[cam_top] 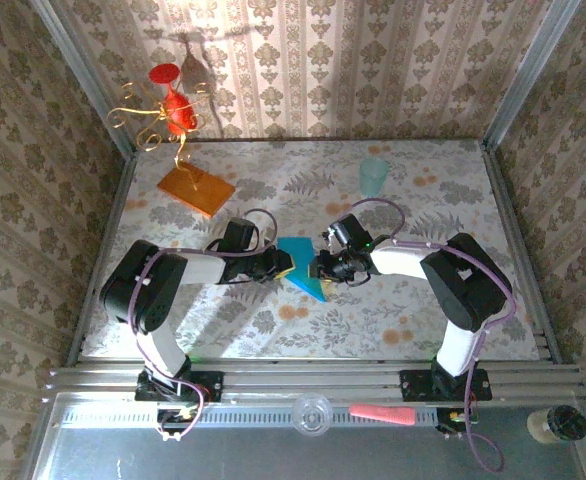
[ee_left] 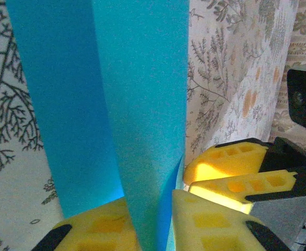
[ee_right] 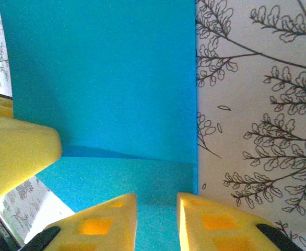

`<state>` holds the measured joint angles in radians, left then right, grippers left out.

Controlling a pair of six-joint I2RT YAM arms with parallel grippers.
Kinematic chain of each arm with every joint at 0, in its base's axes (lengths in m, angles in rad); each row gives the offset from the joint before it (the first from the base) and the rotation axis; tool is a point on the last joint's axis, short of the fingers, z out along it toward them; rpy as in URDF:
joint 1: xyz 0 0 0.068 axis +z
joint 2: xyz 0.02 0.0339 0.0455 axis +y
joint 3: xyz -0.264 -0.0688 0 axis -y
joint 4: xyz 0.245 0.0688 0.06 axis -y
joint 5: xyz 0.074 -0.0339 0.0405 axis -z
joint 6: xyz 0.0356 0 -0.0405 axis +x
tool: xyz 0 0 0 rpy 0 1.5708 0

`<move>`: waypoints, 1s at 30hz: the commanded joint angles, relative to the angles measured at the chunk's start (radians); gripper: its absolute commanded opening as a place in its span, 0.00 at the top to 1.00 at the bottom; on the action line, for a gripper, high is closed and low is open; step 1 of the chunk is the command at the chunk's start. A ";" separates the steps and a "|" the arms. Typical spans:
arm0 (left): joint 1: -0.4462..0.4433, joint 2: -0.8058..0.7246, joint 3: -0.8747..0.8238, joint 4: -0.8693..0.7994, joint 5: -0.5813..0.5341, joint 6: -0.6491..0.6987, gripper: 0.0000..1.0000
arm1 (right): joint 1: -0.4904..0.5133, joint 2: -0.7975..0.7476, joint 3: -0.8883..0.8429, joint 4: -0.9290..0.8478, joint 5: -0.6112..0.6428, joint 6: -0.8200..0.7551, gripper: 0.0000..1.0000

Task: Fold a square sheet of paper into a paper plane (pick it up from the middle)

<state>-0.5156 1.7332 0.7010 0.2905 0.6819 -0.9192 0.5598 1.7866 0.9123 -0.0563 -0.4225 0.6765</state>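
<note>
Floral-patterned tabletop (cam_top: 423, 310) carries everything. Far back on it sit a thick orange rectangular slab (cam_top: 195, 189) and a pale mint translucent cup (cam_top: 373, 177), both well apart from the work. At the middle, between the two arms, is the teal-blue square sheet of thin paper (cam_top: 297, 250) (ee_left: 142, 104) (ee_right: 106, 78), partly folded, with one layer rising off the cloth. The left gripper (cam_top: 285, 266) (ee_left: 155, 209) is clamped on a standing fold, the paper running down between its yellow pads (ee_left: 101, 225). The right gripper (cam_top: 318, 268) (ee_right: 157, 201), just beside it, has its fingers (ee_right: 106, 219) narrowly apart, teal showing through the gap. I judge it is not pinching. With only one side gripped, a pull from the left could drag the sheet, skew the crease off centre, or tear the paper at the pads.
</note>
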 commanded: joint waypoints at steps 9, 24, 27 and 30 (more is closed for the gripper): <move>0.002 -0.041 0.032 -0.092 -0.031 0.046 0.93 | -0.005 -0.129 -0.030 -0.036 0.090 -0.090 0.59; -0.029 -0.114 0.065 -0.208 -0.203 0.005 0.95 | 0.160 -0.222 -0.029 -0.129 0.413 -0.449 0.48; -0.034 -0.114 0.074 -0.225 -0.220 -0.005 0.96 | 0.210 -0.206 -0.015 -0.130 0.453 -0.490 0.48; -0.034 -0.109 0.083 -0.240 -0.224 -0.019 0.96 | 0.256 -0.180 0.003 -0.137 0.489 -0.520 0.48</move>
<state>-0.5438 1.6405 0.7532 0.0921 0.4835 -0.9161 0.7895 1.5925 0.8909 -0.1646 -0.0204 0.2306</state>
